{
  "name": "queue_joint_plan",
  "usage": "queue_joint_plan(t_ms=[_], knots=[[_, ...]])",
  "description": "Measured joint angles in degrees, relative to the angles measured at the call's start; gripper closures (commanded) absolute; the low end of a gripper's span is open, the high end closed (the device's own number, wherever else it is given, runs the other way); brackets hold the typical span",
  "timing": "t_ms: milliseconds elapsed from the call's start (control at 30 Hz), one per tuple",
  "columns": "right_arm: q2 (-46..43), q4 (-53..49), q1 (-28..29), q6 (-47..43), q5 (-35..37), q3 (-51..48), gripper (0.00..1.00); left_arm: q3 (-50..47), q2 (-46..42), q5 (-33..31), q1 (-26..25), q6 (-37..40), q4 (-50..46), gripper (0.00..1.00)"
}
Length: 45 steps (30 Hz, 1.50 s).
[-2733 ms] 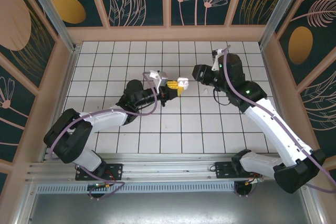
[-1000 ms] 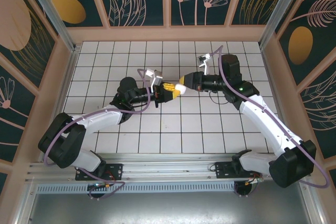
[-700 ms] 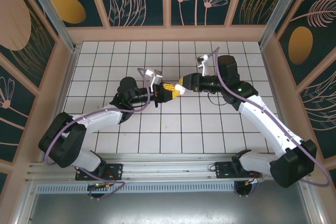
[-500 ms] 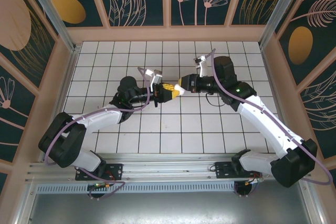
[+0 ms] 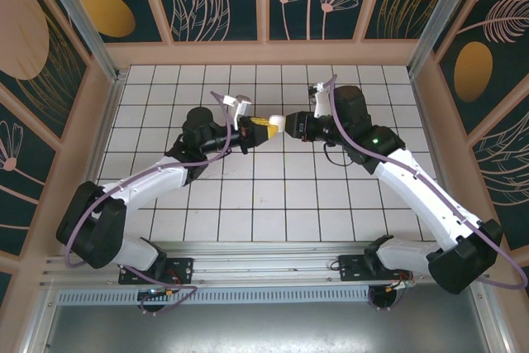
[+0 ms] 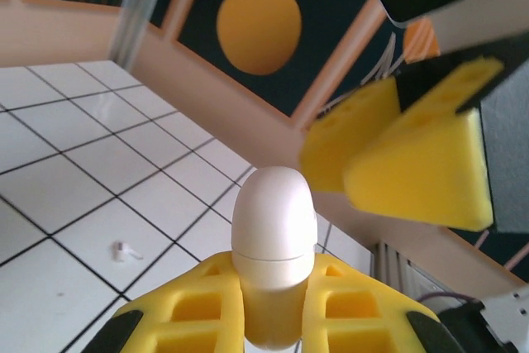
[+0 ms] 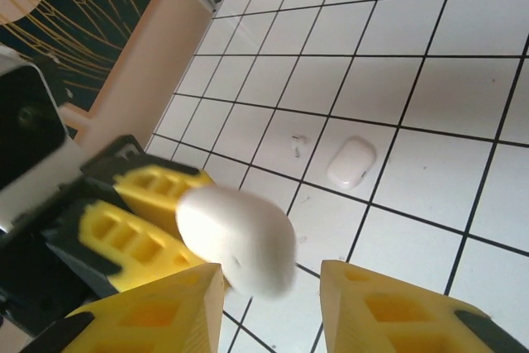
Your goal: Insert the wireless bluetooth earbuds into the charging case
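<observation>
Risk: charging case [image 6: 273,229], clamped in left jaws above bench [image 5: 248,204], could twist loose and drop if right jaws, apart near its tip, close off-centre.

Nothing here can be read. I can make out no lettering, number, brand mark or sign on anything in sight.
</observation>
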Motion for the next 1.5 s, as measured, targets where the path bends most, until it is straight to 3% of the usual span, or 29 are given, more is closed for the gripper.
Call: queue_joint_plan(t_ms=[267, 533, 800, 1067, 1500], knots=[[0.0, 0.0, -1.6, 1.1, 0.4, -1.9, 0.59, -1.3, -3.2, -2.8, 3.6, -0.2, -3.0, 1.0], [2.2, 0.8, -3.4, 1.5, 0.5, -3.8, 0.58, -9.0, -4.6, -1.4, 14.5, -2.5, -2.7, 1.0], [8.2, 2.5, -3.4, 2.6, 1.2, -4.8, 0.57, -9.4, -3.1, 2.0, 24.8, -4.1, -1.7, 1.0], [12.7, 5.5, -3.4, 4.9, 3.6, -6.7, 0.57, -6.3, 4.9, 2.6, 30.0, -5.4, -1.9, 1.0], [16.7, 5.7, -3.4, 9.0, 4.7, -7.9, 0.57, 11.1, 25.2, -5.1, 31.3, -3.4, -13.2, 1.0]])
